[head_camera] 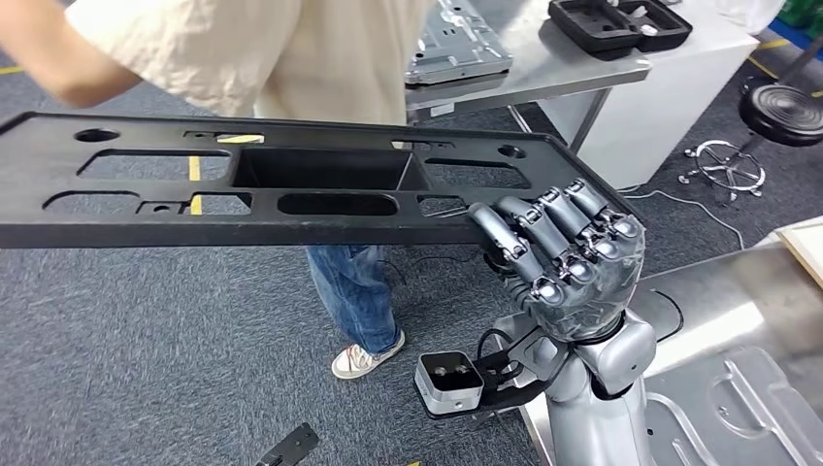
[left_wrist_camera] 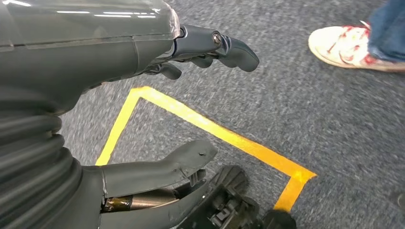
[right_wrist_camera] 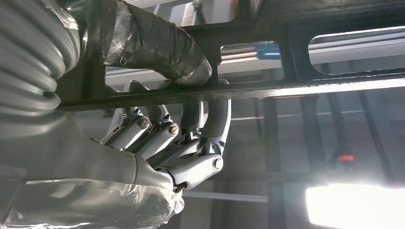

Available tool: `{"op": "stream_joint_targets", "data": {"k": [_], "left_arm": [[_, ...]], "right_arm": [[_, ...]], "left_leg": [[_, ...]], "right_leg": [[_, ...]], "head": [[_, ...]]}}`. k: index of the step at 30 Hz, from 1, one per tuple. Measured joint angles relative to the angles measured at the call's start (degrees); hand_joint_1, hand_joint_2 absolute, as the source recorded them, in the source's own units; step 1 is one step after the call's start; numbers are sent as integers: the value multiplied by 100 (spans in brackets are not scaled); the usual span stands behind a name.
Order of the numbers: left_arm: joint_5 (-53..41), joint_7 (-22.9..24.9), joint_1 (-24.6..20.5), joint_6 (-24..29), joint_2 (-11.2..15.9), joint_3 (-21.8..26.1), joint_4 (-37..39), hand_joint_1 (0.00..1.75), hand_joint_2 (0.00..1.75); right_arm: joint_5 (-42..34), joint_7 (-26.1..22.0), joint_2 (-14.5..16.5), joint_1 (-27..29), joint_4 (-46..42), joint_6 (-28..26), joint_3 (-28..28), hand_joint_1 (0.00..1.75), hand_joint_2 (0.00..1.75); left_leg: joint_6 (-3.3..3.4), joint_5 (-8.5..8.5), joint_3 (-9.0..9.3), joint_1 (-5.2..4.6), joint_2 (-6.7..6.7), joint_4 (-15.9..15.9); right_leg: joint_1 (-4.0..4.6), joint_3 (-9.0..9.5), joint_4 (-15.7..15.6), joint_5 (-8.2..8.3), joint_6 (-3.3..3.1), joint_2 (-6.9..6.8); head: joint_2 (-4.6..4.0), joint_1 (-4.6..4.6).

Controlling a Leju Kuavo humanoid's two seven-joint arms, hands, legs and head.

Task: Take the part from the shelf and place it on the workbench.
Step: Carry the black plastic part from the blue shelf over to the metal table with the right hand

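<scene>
Over grey carpet, left robot hand hangs with fingers apart, holding nothing. Long black part lies flat in the air, long axis left-right, gripped at its right end by right robot hand. Carry step; next, lower it onto desk.

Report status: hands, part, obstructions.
Right hand grips black part at its end, held level. Left hand holds nothing, over carpet. Person stands directly behind part. Workbench at right.
</scene>
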Motion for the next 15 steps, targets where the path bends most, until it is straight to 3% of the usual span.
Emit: {"op": "stream_joint_targets", "data": {"k": [2,3,5,7,9,11,12,13,15], "left_arm": [[1,-2,-3,1,-1,-1,0,0,175],[2,-5,-5,1,-2,-1,0,0,175],[6,-12,-18,3,-7,-3,-1,0,175],[18,-18,-38,9,-12,-5,-2,0,175],[32,-22,-39,17,-13,-5,-2,0,175],[43,-24,-14,20,-13,-5,-2,0,175],[49,-28,-4,21,-13,-5,-2,0,175],[56,-36,-2,23,-13,-5,-2,0,175],[74,-58,-22,27,-12,-5,-2,0,175]], "right_arm": [[2,0,3,-13,-2,1,1,175,175],[2,0,3,-17,-2,1,0,175,175],[1,0,3,-19,-3,1,-3,175,175],[-4,-1,4,-35,0,0,-5,175,175],[-11,-2,5,-58,12,1,-8,175,175],[-16,-2,6,-63,33,2,-10,175,175],[-17,-2,6,-63,46,2,-12,175,175],[-19,-2,6,-63,58,2,-16,175,175],[-33,-2,7,-73,80,2,-50,175,175]], "left_leg": [[-50,-24,20,-30,99,6],[-78,-32,28,-44,156,5],[-137,-57,45,-47,246,2],[-192,-216,-12,-29,70,181],[-225,-556,-272,-11,-230,781],[-245,-790,-583,-9,-333,1434],[-248,-755,-641,-9,-344,1535],[-245,-609,-597,-7,-354,1413],[-221,-208,-312,9,-488,750]], "right_leg": [[58,272,-525,130,-54,-190],[84,295,-602,121,-73,-208],[76,285,-635,148,-126,-80],[36,304,-692,191,-195,42],[17,308,-717,217,-239,169],[20,299,-701,220,-251,319],[21,295,-684,217,-251,403],[19,293,-662,212,-246,487],[11,284,-612,192,-222,644]], "head": [[0,-2],[0,-4],[0,-2],[0,-4],[0,-9],[0,-11],[0,-11],[0,-11],[0,-11]]}}
